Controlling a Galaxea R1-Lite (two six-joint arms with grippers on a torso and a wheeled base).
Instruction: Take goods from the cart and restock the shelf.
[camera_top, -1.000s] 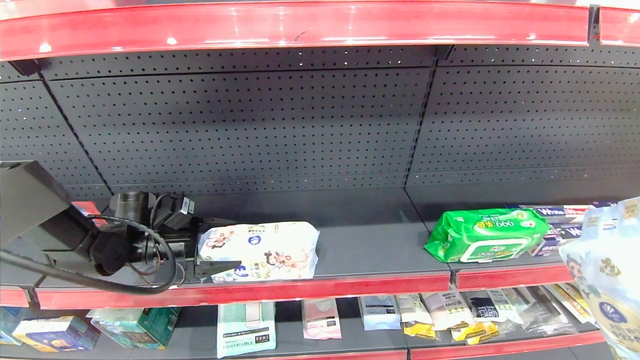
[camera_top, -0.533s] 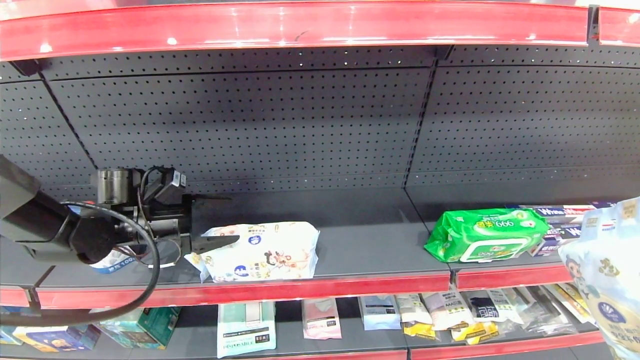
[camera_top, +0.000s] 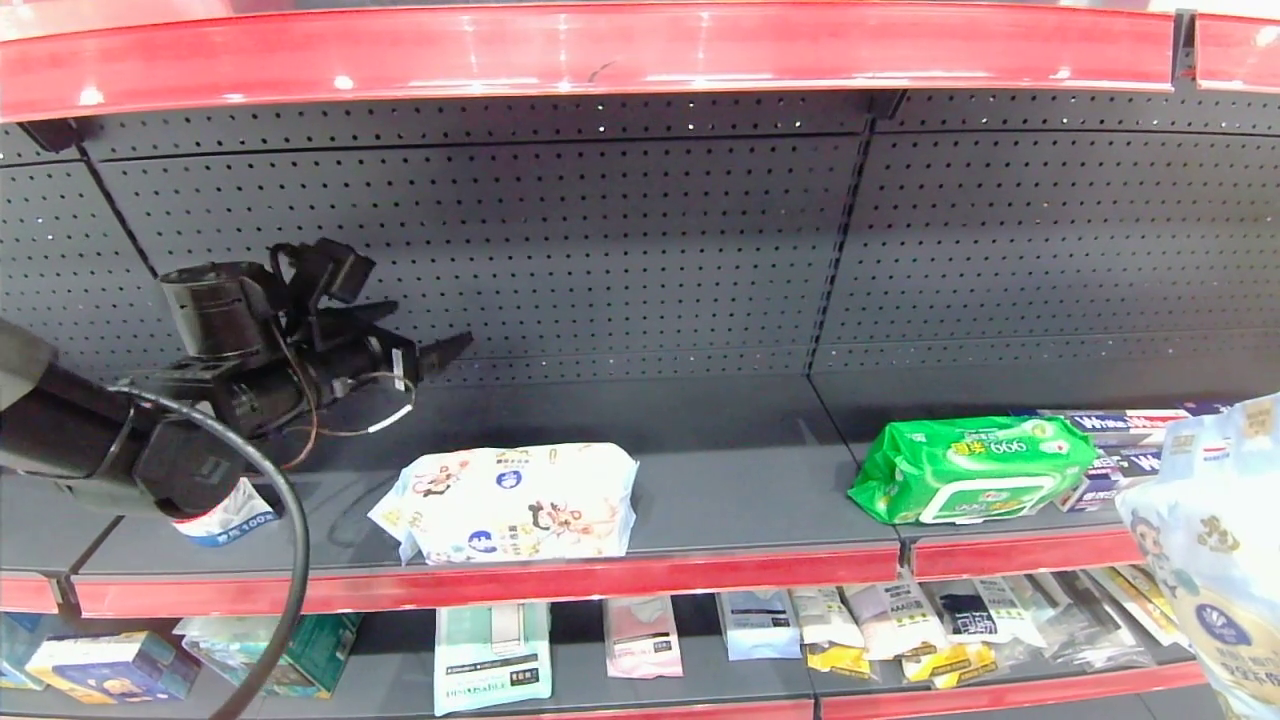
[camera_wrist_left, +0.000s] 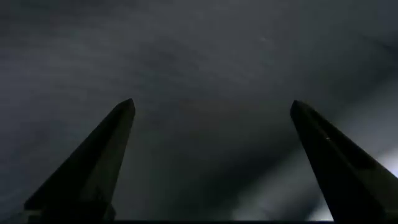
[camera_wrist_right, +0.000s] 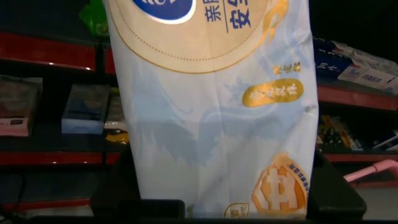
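Note:
A white pack with cartoon prints (camera_top: 520, 500) lies flat on the dark middle shelf (camera_top: 740, 480), near its red front lip. My left gripper (camera_top: 440, 350) hangs above and to the left of that pack, clear of it. In the left wrist view it (camera_wrist_left: 211, 102) is open, with nothing between the fingers and the dark shelf panel behind. At the right edge a white and blue pouch (camera_top: 1215, 540) is held upright in front of the shelving. My right gripper (camera_wrist_right: 224, 180) is shut on the pouch (camera_wrist_right: 211, 99) low down.
A green wipes pack (camera_top: 975, 468) and flat boxes (camera_top: 1130, 440) lie on the shelf's right section. A white and blue item (camera_top: 225, 515) sits under my left arm. Small packets (camera_top: 640, 635) fill the lower shelf. A red-edged upper shelf (camera_top: 600, 50) overhangs.
My left gripper was around the cartoon pack's left end, open, then rose up toward the back panel. The pack stays on the shelf. The pouch has not moved.

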